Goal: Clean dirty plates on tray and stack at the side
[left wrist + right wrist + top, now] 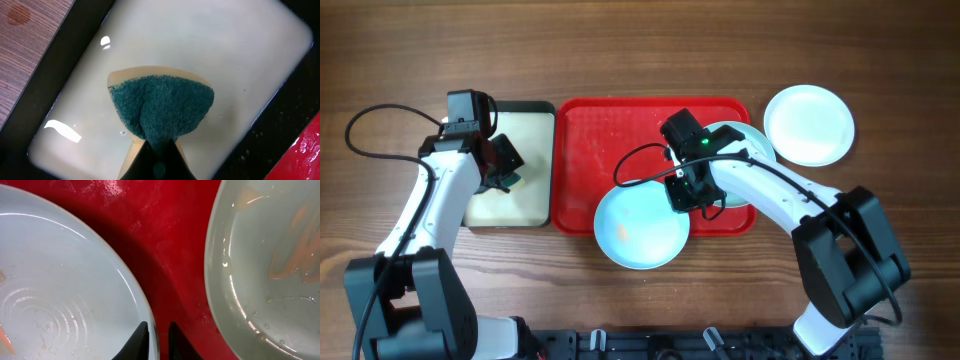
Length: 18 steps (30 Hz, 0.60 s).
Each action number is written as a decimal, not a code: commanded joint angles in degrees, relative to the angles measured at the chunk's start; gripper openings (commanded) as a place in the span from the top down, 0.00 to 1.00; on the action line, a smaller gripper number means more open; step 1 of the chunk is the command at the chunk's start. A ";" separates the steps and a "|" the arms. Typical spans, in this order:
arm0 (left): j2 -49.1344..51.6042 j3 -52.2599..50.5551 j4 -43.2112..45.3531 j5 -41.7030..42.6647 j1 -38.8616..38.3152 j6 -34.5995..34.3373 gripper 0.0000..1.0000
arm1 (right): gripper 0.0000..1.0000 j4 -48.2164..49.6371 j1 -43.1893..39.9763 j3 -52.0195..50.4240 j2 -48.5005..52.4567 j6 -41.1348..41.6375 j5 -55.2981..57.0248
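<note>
The red tray (620, 130) lies mid-table. A pale aqua plate (635, 235) with orange specks overhangs its front edge. My right gripper (682, 192) is closing on that plate's right rim. In the right wrist view the rim of this plate (60, 290) runs between the two fingers of the gripper (157, 341). A second aqua plate (745, 138), smeared orange (270, 265), sits at the tray's right end, partly under my right arm. The white plate (808, 124) rests on the table right of the tray. My left gripper (510, 172) is shut on a green-and-yellow sponge (162, 107).
A black-rimmed tray with a cream inside (515, 130) stands left of the red tray, and the sponge hangs over it (225, 50). The red tray's corner (305, 155) shows at the lower right of the left wrist view. Cables loop at the far left (365, 125).
</note>
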 commanded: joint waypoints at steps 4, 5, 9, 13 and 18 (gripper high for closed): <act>-0.17 -0.59 0.02 -0.52 -0.22 0.48 0.96 | 0.86 -1.14 0.13 -0.48 1.07 0.92 -1.92; -0.17 -0.59 0.04 -0.52 -0.22 0.48 0.96 | 0.86 -1.14 0.13 -0.48 1.07 0.90 -2.05; -0.17 -0.59 0.04 -0.52 -0.22 0.48 0.96 | 0.96 -1.11 0.13 -0.48 1.07 0.90 -2.03; -0.17 -0.59 0.13 -0.52 -0.22 0.48 0.96 | 0.96 -0.33 0.13 -0.48 1.07 0.92 -2.03; -0.17 -0.59 0.44 -0.52 -0.22 0.48 0.96 | 0.96 10.27 0.11 -0.48 1.07 5.49 -1.99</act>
